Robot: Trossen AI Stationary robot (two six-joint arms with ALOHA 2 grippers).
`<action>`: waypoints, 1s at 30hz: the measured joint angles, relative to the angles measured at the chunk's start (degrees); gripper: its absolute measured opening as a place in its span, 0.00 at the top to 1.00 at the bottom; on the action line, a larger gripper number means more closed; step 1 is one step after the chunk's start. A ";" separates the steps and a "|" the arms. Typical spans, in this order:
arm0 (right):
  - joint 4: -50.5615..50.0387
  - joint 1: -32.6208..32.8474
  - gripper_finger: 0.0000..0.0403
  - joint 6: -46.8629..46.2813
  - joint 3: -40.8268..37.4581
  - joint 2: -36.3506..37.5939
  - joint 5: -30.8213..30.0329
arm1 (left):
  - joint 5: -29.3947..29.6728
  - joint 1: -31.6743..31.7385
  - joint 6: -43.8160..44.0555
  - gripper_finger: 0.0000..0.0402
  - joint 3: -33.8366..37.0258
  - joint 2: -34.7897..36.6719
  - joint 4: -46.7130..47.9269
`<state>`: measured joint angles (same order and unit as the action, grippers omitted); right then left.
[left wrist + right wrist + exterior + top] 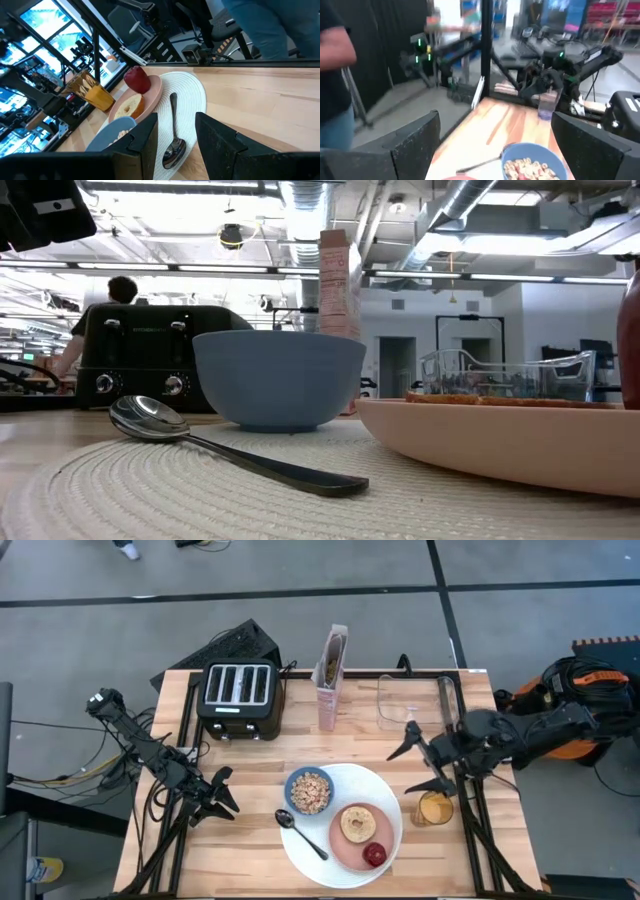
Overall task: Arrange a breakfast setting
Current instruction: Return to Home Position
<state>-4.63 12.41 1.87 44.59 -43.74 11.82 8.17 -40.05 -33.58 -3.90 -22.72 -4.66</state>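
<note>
We find the left end effector (230, 792) hanging empty over the worktop (240, 860), just left of the setting, its fingers apart. On the white woven placemat (302, 862) lie, in order, the black spoon (300, 833), the blue bowl (309, 791) holding cereal, and the pink plate (342, 848) carrying the bagel half (358, 823) and the red apple (375, 855). The right end effector (399, 773) hovers at the mat's right edge near a glass of orange drink (434, 808), fingers wide apart and holding nothing. We judge the setting complete and the retreat to rest in hand. The next move calls for drawing the right arm clear without brushing glass or bowl.
</note>
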 joint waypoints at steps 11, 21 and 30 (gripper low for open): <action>9.23 2.29 0.01 -7.89 -25.35 20.97 -12.31 | -0.01 0.02 0.00 0.70 0.00 0.02 0.02; 5.17 2.07 0.01 1.68 -35.75 37.49 -19.21 | -0.01 0.00 0.00 0.70 0.00 0.02 0.02; -12.08 2.07 0.01 -6.37 -35.80 43.66 -30.48 | 0.02 -0.01 0.00 0.70 0.00 0.02 0.02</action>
<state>-16.72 14.48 -4.50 8.80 -0.08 -18.66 8.19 -40.05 -33.58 -3.90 -22.70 -4.64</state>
